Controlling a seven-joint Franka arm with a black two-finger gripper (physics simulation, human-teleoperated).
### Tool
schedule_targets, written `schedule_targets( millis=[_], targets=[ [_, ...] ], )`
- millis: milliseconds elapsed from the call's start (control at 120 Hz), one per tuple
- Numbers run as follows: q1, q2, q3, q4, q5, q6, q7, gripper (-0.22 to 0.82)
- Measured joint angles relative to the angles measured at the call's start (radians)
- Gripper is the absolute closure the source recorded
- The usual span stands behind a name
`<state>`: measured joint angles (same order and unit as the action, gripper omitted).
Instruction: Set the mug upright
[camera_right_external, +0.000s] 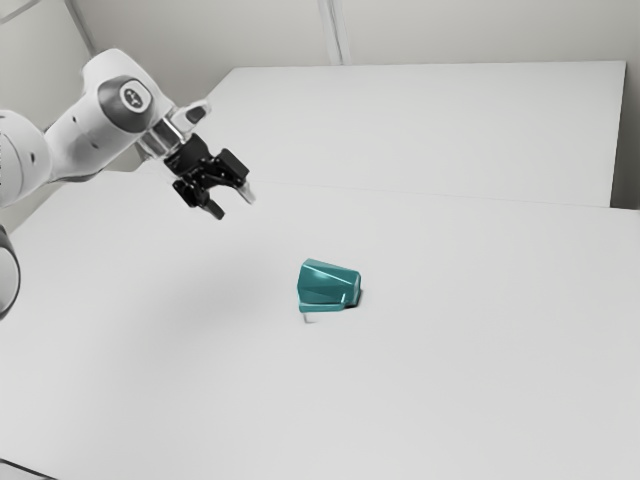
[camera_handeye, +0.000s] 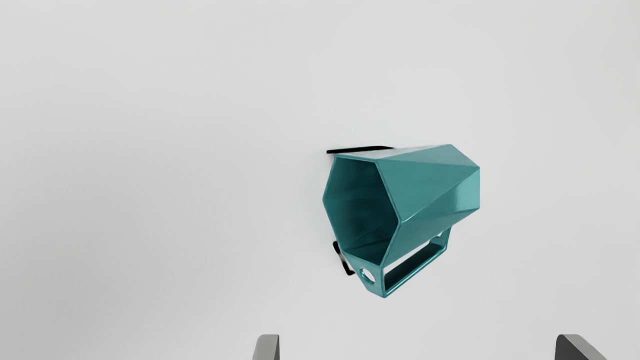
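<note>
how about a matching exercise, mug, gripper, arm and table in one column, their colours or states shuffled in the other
Column one
1. Mug
2. Gripper
3. Arm
4. Table

Column two
A. Black, with its fingers apart and nothing between them
B. A pale, flat surface, bearing the teal thing
C. Teal, lying on its side
D. Mostly white, coming in from the exterior view's left

Right pairs: 1-C, 2-A, 3-D, 4-B
</note>
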<state>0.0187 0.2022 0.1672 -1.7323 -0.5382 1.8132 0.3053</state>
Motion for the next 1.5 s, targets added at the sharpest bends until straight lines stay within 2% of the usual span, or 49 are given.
schedule_targets(
  millis=[133,425,692,1133,1200,1375,1500],
  targets=[
    [0.0,0.013,0.0,-0.086,-0.131,0.072,0.055,0.0],
    [-0.002,0.108,-0.004,-0.159,-0.328,0.162,0.184,0.0],
    [-0.013,0.121,-0.016,-0.228,-0.484,0.178,0.319,0.0],
    [-0.028,0.171,-0.074,-0.228,-0.59,0.18,0.467,0.0],
    [-0.028,0.172,-0.079,-0.228,-0.598,0.18,0.481,0.07],
    [-0.028,0.173,-0.081,-0.227,-0.604,0.18,0.512,0.49],
    [-0.03,0.172,-0.082,-0.226,-0.606,0.18,0.53,0.64]
  ],
)
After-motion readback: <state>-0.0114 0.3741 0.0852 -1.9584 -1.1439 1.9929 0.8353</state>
